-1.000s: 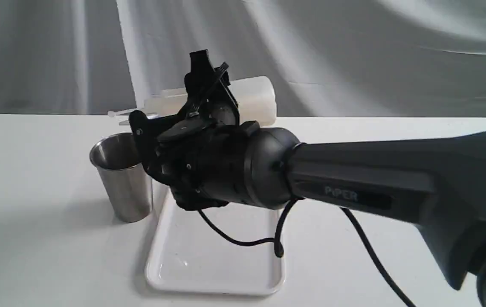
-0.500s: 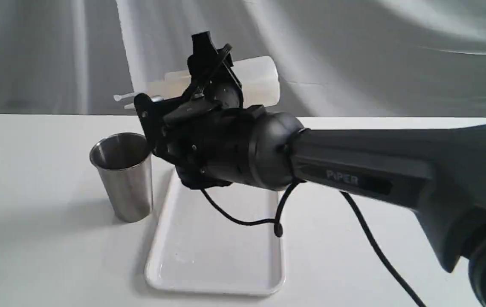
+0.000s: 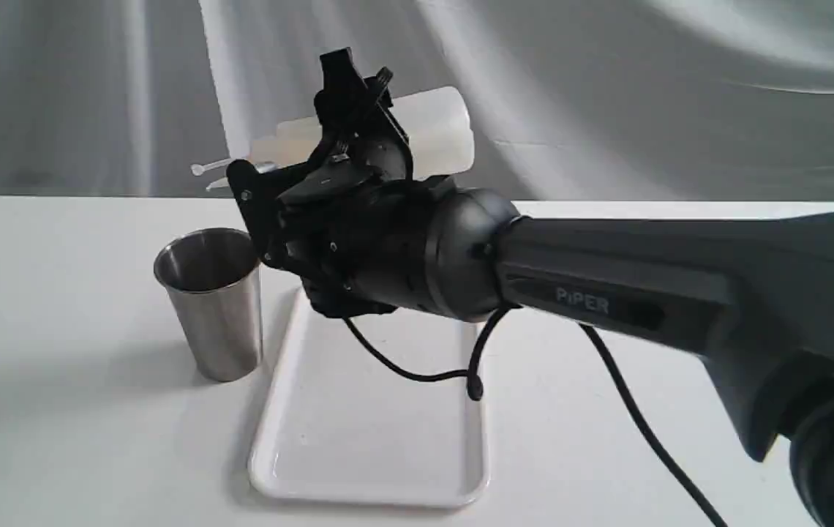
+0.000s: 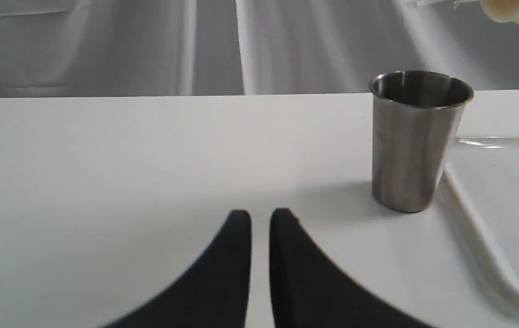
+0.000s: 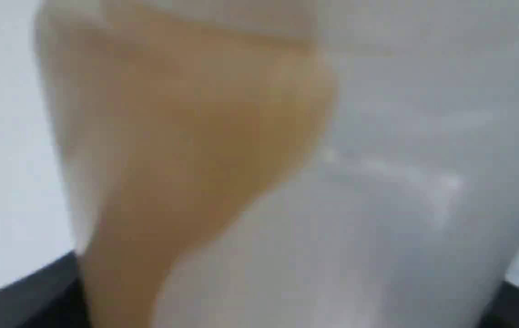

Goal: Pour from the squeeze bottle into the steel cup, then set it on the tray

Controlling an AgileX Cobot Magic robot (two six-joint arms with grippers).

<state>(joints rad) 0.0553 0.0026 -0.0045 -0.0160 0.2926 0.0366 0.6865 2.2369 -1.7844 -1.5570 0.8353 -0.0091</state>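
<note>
The squeeze bottle [image 3: 435, 132] hangs nearly level in the air with my right gripper [image 3: 329, 139] shut around its body. Its nozzle [image 3: 201, 169] points left, well above the rim of the steel cup [image 3: 212, 300]. No stream shows between them. Close up in the right wrist view, the bottle [image 5: 378, 182] fills the picture, with amber liquid [image 5: 186, 136] pooled toward one side. The cup [image 4: 416, 136] stands upright on the table, just left of the white tray [image 3: 366, 454]. My left gripper [image 4: 259, 218] is held well above the table short of the cup, shut and holding nothing.
A black cable [image 3: 417, 373] droops from the right wrist over the tray's far half. The right arm [image 3: 644, 293] crosses the table from the right. Grey cloth [image 3: 607, 88] hangs behind the white table [image 3: 58, 410]. The tray rim [image 4: 478, 214] lies right beside the cup.
The right gripper has lifted the bottle upward, away from the cup's rim, still nearly level. The cup and tray have not moved.
</note>
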